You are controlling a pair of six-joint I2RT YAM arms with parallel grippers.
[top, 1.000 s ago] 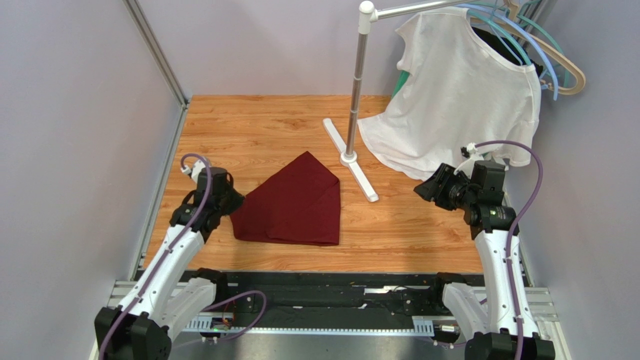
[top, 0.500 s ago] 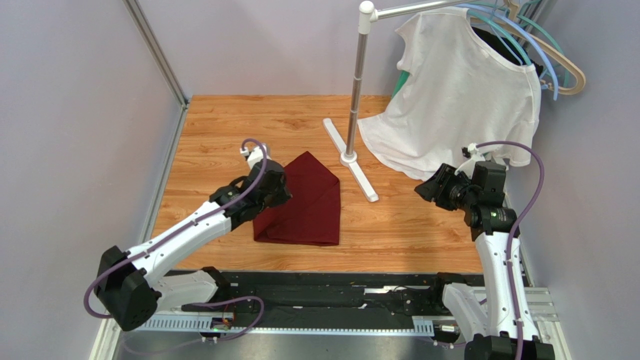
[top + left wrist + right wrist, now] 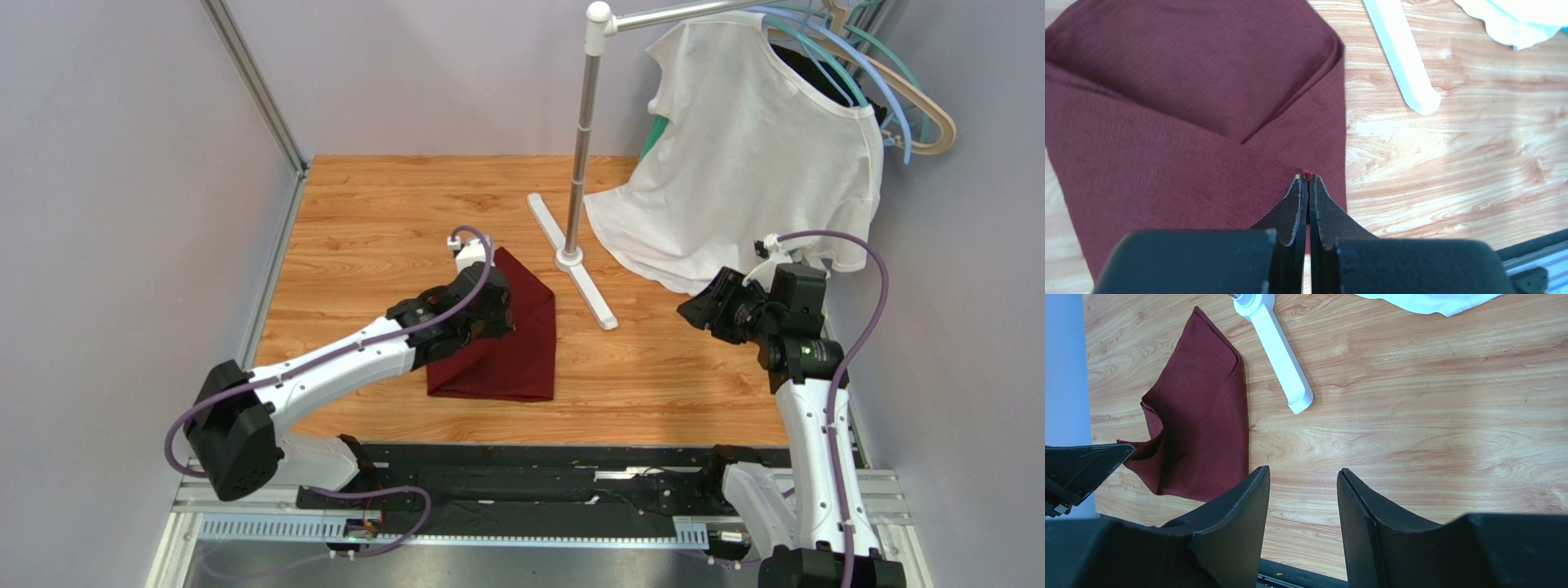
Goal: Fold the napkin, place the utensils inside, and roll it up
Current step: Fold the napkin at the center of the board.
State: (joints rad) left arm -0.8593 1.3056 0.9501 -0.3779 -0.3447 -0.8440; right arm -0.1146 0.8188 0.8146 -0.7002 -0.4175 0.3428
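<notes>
The left pincer [image 3: 1308, 179], clamped on a napkin [image 3: 1180, 79] corner, is folding it over; next, laying it flat. The right pincer [image 3: 1303, 473] is hanging half-open, empty.

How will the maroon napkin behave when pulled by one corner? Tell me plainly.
Probably floppy: the napkin drapes in soft folds where the left gripper pinches its corner. Likely light, since that small pinch holds a flap up. It may slide on the smooth wooden table rather than stay put.
</notes>
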